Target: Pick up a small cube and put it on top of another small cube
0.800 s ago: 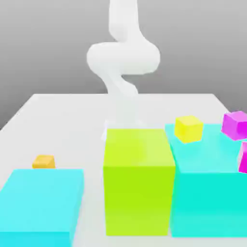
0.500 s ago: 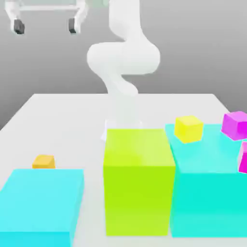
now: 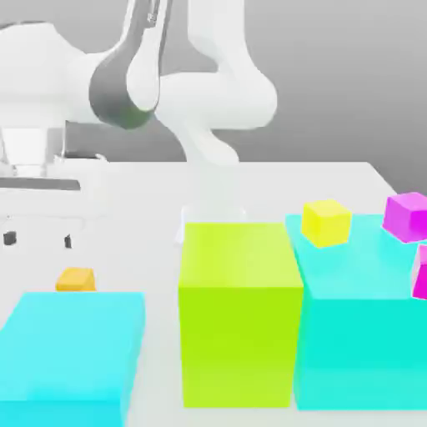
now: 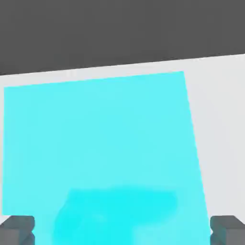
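Observation:
The small orange cube point(image 3: 76, 279) lies on the white table at the exterior view's left, just behind a low cyan block point(image 3: 71, 354). My gripper point(image 3: 38, 240) hangs open a little above the table, slightly left of and above the orange cube, with nothing between its dark fingertips point(image 3: 68, 242). In the hand view the gripper point(image 4: 122, 232) looks down on the cyan block's top point(image 4: 100, 143), with one fingertip point(image 4: 227, 230) at each lower corner. The small magenta cube point(image 3: 407, 216) sits on the tall cyan block point(image 3: 359, 317) at the far right.
A tall lime block point(image 3: 240, 308) stands in the middle, between the two cyan blocks. A small yellow cube point(image 3: 325, 223) rests on the tall cyan block. Another magenta piece point(image 3: 420, 275) is cut off by the right edge. The arm's white base rises behind the lime block.
The gripper has come down from the top left of the exterior view to just above the table near the orange cube. The cubes and blocks have not moved.

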Tool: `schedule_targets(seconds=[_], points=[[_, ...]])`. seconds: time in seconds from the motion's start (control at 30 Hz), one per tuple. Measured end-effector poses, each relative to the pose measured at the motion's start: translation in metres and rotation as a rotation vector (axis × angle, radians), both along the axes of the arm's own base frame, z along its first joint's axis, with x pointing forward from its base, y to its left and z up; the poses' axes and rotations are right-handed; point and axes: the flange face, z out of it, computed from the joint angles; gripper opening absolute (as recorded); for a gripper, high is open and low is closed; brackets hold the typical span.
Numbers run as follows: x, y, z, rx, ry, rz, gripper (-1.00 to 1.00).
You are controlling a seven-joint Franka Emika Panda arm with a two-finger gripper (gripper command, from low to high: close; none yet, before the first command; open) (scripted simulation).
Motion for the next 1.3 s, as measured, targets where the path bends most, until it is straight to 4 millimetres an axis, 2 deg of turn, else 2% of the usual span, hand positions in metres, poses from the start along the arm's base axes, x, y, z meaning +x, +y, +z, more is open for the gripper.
schedule_targets(seconds=[0.17,0.23,0.27,0.6,0.87,1.1,1.3], points=[[-0.058,-0.009,-0.054,0.01,0.107,0.002,0.0],[-0.081,-0.01,-0.071,0.013,0.145,0.001,0.0],[-0.087,-0.012,-0.075,0.014,0.154,0.0,0.0],[-0.084,-0.027,-0.082,0.0,0.152,0.005,0.0],[-0.082,-0.031,-0.098,-0.006,0.148,0.008,0.0],[-0.085,-0.025,-0.12,-0.002,0.152,0.007,0.0],[-0.091,-0.014,-0.143,0.012,0.161,0.003,0.0]])
